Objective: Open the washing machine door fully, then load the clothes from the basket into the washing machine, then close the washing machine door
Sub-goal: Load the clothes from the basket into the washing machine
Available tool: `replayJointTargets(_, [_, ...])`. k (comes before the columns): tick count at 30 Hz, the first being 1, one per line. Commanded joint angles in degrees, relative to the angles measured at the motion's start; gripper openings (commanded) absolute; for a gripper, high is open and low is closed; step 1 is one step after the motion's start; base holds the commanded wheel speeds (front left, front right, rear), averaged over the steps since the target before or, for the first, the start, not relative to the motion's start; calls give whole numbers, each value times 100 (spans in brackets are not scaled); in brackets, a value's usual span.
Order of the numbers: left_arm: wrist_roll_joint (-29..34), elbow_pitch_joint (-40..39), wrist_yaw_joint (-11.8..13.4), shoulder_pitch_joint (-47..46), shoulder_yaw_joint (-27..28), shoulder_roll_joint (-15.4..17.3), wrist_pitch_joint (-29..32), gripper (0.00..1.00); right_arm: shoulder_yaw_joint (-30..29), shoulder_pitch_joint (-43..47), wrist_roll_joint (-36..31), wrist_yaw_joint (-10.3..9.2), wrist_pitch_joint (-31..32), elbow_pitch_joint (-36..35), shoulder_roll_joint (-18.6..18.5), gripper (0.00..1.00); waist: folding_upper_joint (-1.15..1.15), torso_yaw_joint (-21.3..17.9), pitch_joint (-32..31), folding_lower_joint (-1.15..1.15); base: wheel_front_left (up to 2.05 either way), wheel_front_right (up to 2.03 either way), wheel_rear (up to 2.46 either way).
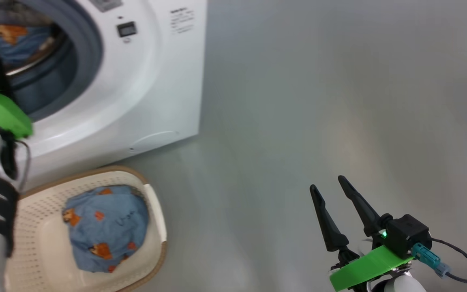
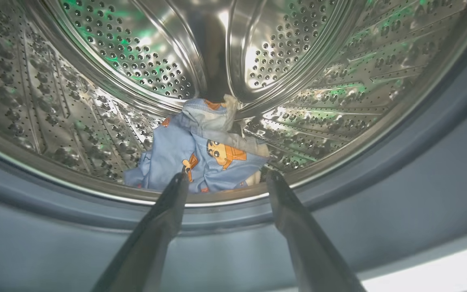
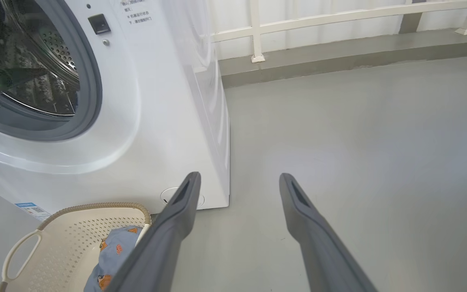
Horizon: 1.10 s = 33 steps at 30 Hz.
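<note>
- Head view: washing machine (image 1: 148, 81) at 10 o'clock, mouth open; basket (image 1: 157, 219) on the floor at 7 o'clock, just in front of it.
- Left gripper (image 2: 227, 175): fingers apart, reaching into the steel drum (image 2: 136, 61).
- Blue printed garment (image 2: 201, 154) lies at 6 o'clock of the drum, by the fingertips.
- Second blue garment (image 1: 103, 227) sits in the basket.
- Right gripper (image 1: 326, 183) at 4 o'clock, fingers apart, over grey floor (image 1: 318, 101).

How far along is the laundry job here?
Done: the white front-loading washing machine is open, and one light blue cartoon-print garment lies in its steel drum. In hand: nothing; the left gripper hangs open at the drum mouth, the right gripper open over the floor. Left: a second blue garment in the cream perforated basket, then shutting the machine.
</note>
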Motion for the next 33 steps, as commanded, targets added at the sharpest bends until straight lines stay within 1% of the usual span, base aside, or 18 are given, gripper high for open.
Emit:
replayJointTargets(1, [37,-297,-46,292,100,143,-34,100,63,-11,-67,9,-27,-77,-38,100,0,423,-407,0,0,0,0])
replayJointTargets(8, [102,-1025,-138,1286,229,-212,-35,100,-122,77,-142,9,-27,0,-38,100,0,841,-870,0,0,0,0])
replayJointTargets(15, [237,-1757,-196,2240,312,-451,-35,100,-249,184,-180,9,-27,41,-38,100,0,1164,-1195,0,0,0,0])
replayJointTargets(16, [237,-1757,-196,2240,312,-451,-35,100,-249,184,-180,9,-27,41,-38,100,0,1164,-1195,0,0,0,0])
replayJointTargets(19, [262,-2152,-253,2645,370,-522,-35,100,-288,210,-201,9,-27,45,-38,100,0,1248,-1297,0,0,0,0])
replayJointTargets(22, [273,-2543,-254,3071,450,-564,-35,100,-327,236,-226,9,-27,60,-38,100,0,1317,-1418,0,0,0,0])
replayJointTargets(33, [329,-3950,-141,4681,677,-683,-36,100,-422,426,-246,9,-27,108,-109,100,0,1534,-1774,0,0,0,0])
